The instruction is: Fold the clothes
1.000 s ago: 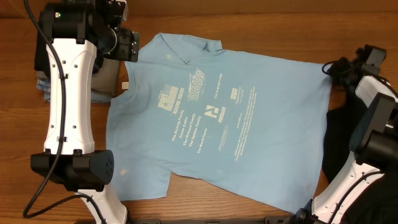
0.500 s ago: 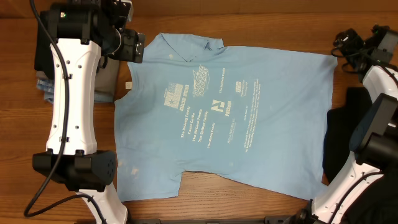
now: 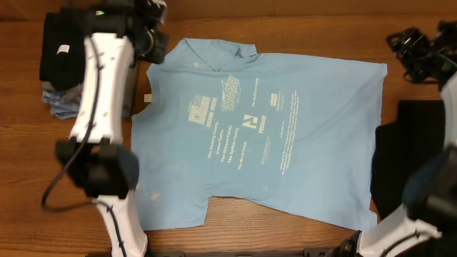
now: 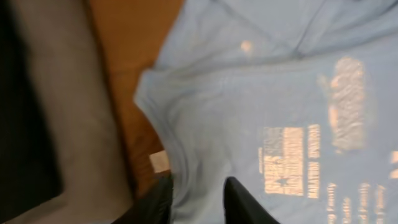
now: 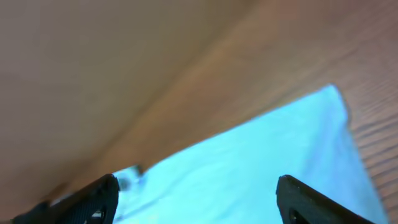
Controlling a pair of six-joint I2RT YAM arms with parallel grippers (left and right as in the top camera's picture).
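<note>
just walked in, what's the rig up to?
Folding job, no fold made yet. The light blue T-shirt lies spread flat, print up, on the table. The left gripper hovers open over its shoulder edge, beside the stack of black, grey and denim pieces. The right gripper is open just off the shirt's corner on its side, holding nothing. Another black garment lies on the right.

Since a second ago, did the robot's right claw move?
Yes. The right gripper has pulled back from the corner of the light blue T-shirt, up toward the far edge of the table and rightward in the overhead view.
</note>
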